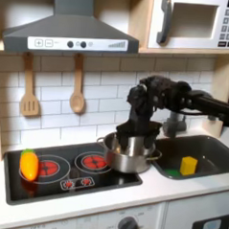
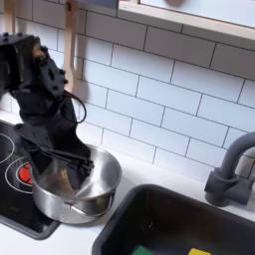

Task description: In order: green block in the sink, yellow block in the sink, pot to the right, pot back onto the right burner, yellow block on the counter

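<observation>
Cream tabletop (image 1: 82, 203) runs along the front of a toy kitchen, where a WidowX arm reaches down into the steel pot (image 1: 131, 155), which sits at the cooktop's edge nearest the sink in both exterior views. Its claw (image 2: 66, 171) is inside the pot with the fingers wide open at the near rim, not pinching the wall. Beside the pot lies the dark grey sink (image 1: 212, 149), holding the yellow block (image 1: 188, 165); slivers of the yellow and the green block (image 2: 145, 251) peek up at the bottom edge of the second exterior view. An orange oval toy (image 1: 28, 164) rests on the burner at the first exterior view's left.

Judging by the layout, the pot move is in hand. A thin-rim pinch could slip and leave the pot behind or tip it. Pushed too far toward the basin, the pot could drop over the sink's lip onto the blocks.
</observation>
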You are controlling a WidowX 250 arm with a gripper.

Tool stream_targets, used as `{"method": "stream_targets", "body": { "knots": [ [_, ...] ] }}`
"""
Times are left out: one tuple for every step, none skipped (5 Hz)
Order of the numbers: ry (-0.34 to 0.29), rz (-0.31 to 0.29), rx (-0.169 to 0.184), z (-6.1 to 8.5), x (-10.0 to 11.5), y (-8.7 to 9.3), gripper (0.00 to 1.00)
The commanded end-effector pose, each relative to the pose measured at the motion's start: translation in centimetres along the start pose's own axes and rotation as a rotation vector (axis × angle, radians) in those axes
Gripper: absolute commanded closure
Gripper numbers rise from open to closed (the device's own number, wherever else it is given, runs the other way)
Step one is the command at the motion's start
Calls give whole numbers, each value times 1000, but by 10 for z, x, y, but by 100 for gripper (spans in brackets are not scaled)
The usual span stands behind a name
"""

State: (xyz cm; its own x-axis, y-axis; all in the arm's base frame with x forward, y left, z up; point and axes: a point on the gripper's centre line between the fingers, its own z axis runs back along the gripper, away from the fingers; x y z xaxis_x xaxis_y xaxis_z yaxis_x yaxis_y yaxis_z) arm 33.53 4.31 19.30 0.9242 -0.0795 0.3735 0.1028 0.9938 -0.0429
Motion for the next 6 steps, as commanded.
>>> {"method": "stream_targets", "body": {
  "knots": [
    [13,-44,19,-26,7,3,0],
    [21,-50,14,-31,6,3,0],
    [38,-48,18,-32,4,5,0],
    [31,-39,28,-27,12,13,0],
    [23,-24,47,-23,18,26,0],
    [31,-1,71,-22,19,40,0]
  ]
}}
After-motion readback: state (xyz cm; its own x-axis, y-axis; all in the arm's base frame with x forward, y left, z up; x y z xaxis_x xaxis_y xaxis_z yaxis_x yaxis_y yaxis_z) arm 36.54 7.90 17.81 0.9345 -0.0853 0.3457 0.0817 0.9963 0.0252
